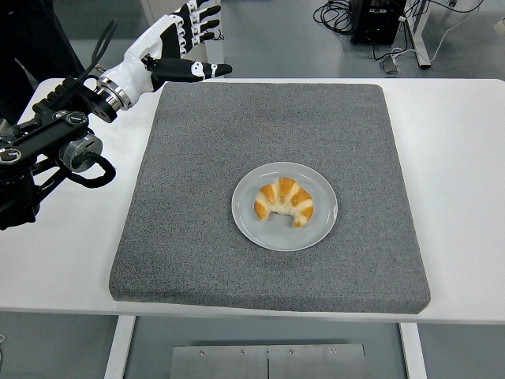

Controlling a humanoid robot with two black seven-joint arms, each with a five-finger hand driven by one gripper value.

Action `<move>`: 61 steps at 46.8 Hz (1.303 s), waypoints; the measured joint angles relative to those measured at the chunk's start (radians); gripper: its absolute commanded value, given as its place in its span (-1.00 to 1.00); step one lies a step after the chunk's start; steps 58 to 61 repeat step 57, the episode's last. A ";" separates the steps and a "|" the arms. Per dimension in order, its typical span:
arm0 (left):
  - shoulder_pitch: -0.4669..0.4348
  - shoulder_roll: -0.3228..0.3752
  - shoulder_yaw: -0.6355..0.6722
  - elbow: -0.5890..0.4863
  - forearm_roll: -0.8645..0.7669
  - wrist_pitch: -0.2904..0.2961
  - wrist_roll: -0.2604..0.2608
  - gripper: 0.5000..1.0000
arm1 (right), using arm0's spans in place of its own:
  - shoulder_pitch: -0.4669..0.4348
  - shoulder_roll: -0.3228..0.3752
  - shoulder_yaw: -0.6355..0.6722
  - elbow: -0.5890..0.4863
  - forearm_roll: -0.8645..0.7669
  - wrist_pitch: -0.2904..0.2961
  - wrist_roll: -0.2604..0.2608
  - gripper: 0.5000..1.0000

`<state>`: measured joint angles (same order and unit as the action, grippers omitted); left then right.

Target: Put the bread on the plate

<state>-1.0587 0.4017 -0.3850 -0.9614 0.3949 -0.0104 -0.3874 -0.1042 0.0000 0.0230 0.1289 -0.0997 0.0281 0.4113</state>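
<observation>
The bread [284, 203] is seen resting on the plate [319, 229], so the task is judged done. The left hand [175, 39], far from the plate, is empty, fingers spread wide.

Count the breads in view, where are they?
1. The bread, a croissant, lies on the plate mid-mat. Nothing seems to hide another; the left hand is open and empty.

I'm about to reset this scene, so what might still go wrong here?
The left robot hand is open and raised over the far left corner of the gray mat; a low swing on its way out might catch the mat's edge. The bread lies on the plate, so little else looks at risk.
</observation>
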 measured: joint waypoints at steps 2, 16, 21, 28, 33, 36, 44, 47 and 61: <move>-0.001 -0.016 0.000 0.018 -0.031 0.003 0.000 0.97 | 0.000 0.000 0.000 0.000 0.000 0.000 0.000 1.00; 0.025 -0.113 -0.069 0.124 -0.169 0.018 -0.010 0.97 | 0.000 0.000 0.000 0.000 0.000 0.000 0.000 1.00; 0.057 -0.208 -0.153 0.232 -0.176 0.012 -0.026 0.97 | 0.000 0.000 0.000 0.000 0.000 0.000 0.000 1.00; 0.099 -0.280 -0.266 0.299 -0.177 0.013 -0.040 0.97 | 0.000 0.000 0.000 0.000 0.000 0.000 0.000 1.00; 0.111 -0.305 -0.326 0.346 -0.181 0.013 -0.041 0.97 | 0.000 0.000 0.000 0.001 0.000 0.001 0.000 1.00; 0.112 -0.320 -0.338 0.384 -0.182 0.011 -0.044 0.97 | 0.000 0.000 0.001 0.008 0.000 0.003 0.000 1.00; 0.112 -0.344 -0.344 0.496 -0.194 -0.011 -0.078 0.97 | 0.004 0.000 0.001 0.012 0.000 0.005 0.000 1.00; 0.112 -0.345 -0.344 0.520 -0.209 -0.028 -0.079 0.97 | 0.006 0.000 0.003 0.013 0.000 0.005 0.000 1.00; 0.112 -0.339 -0.344 0.560 -0.256 -0.066 -0.073 0.97 | 0.006 0.000 0.006 0.014 0.001 0.005 0.000 1.00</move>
